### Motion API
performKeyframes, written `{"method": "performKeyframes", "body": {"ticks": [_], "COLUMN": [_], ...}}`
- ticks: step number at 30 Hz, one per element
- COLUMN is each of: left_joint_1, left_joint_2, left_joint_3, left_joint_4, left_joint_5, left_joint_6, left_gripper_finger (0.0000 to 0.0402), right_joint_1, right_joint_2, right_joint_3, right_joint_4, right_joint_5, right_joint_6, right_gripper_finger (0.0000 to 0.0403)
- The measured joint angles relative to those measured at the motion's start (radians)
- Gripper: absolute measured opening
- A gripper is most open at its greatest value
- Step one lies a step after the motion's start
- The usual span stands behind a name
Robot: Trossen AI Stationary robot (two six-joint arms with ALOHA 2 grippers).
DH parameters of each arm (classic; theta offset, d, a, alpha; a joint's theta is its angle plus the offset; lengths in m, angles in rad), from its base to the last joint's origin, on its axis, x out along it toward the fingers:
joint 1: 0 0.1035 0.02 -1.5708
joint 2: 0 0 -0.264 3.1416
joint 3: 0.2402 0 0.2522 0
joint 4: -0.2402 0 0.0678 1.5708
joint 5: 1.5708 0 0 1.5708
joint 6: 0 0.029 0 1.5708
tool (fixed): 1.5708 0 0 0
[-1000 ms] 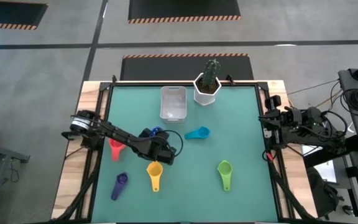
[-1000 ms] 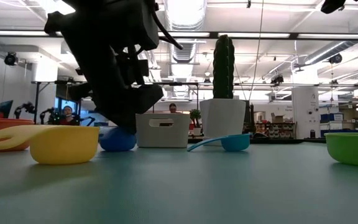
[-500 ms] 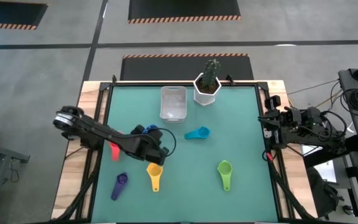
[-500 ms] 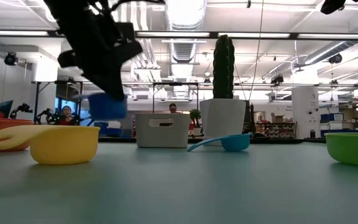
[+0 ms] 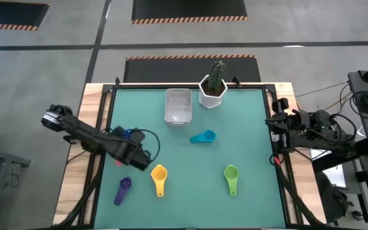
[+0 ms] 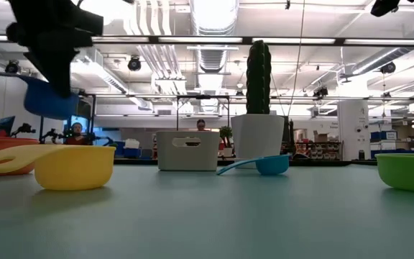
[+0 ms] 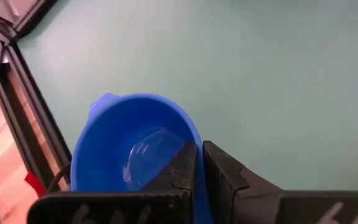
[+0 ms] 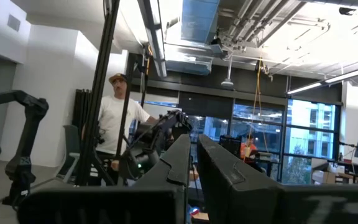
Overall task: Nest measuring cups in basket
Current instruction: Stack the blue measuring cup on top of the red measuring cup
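My left gripper (image 5: 128,138) hangs over the table's left part, shut on the blue measuring cup (image 7: 129,155), which shows raised in the low view (image 6: 47,101). On the mat lie the teal cup (image 5: 203,137), yellow cup (image 5: 159,174), green cup (image 5: 231,174) and purple cup (image 5: 123,188). The red cup (image 5: 116,161) peeks out from under the left arm. The clear basket (image 5: 177,105) stands near the far edge. My right gripper (image 5: 278,121) waits shut at the right edge. No orange cup shows. My left gripper pinches the blue cup's bowl wall at the rim (image 7: 194,138). One finger (image 7: 180,167) is inside the bowl and the other (image 7: 224,175) outside. It comes from above, slanting down. The cup hangs below the fingers, lifted clear of the table, its opening facing up.
A white hexagonal pot with a cactus (image 5: 213,89) stands right of the basket at the far edge. Black rails (image 5: 105,128) border the green mat. Bare mat lies between the teal cup and the basket. People show in the room beyond the table (image 8: 117,118).
My left gripper has risen and moved toward the table's left edge, staying shut on the blue cup. The cup, which rested on the mat a second ago, is now lifted clear and carried left, away from the basket.
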Motion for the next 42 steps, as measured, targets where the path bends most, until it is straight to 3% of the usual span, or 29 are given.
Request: {"method": "performKeyframes", "body": {"ticks": [8, 11, 16, 24, 35, 42], "left_joint_1": [-0.160, -0.239, -0.317, -0.322, -0.322, -0.322], "left_joint_2": [-0.076, -0.102, -0.126, -0.126, -0.125, -0.125], "left_joint_3": [-0.010, -0.039, -0.127, -0.241, -0.317, -0.339], "left_joint_4": [-0.056, -0.054, -0.053, -0.016, 0.013, 0.067], "left_joint_5": [-0.009, -0.068, -0.071, -0.065, -0.040, -0.043], "left_joint_6": [-0.104, -0.171, -0.289, -0.336, -0.443, -0.435], "left_gripper_finger": [0.0002, 0.0002, 0.0002, 0.0002, 0.0002, 0.0002], "right_joint_1": [0.000, 0.000, 0.000, 0.000, 0.000, 0.000], "right_joint_2": [0.000, 0.000, 0.000, 0.000, 0.000, 0.000], "right_joint_3": [0.000, 0.000, 0.000, 0.000, 0.000, 0.000], "right_joint_4": [-0.008, -0.007, -0.006, 0.002, 0.000, 0.000], "right_joint_5": [0.000, 0.000, 0.000, 0.000, 0.012, 0.016], "right_joint_6": [0.003, 0.002, 0.000, -0.013, -0.014, -0.017], "right_gripper_finger": [0.0018, 0.0018, 0.0018, 0.0018, 0.0018, 0.0018]}}
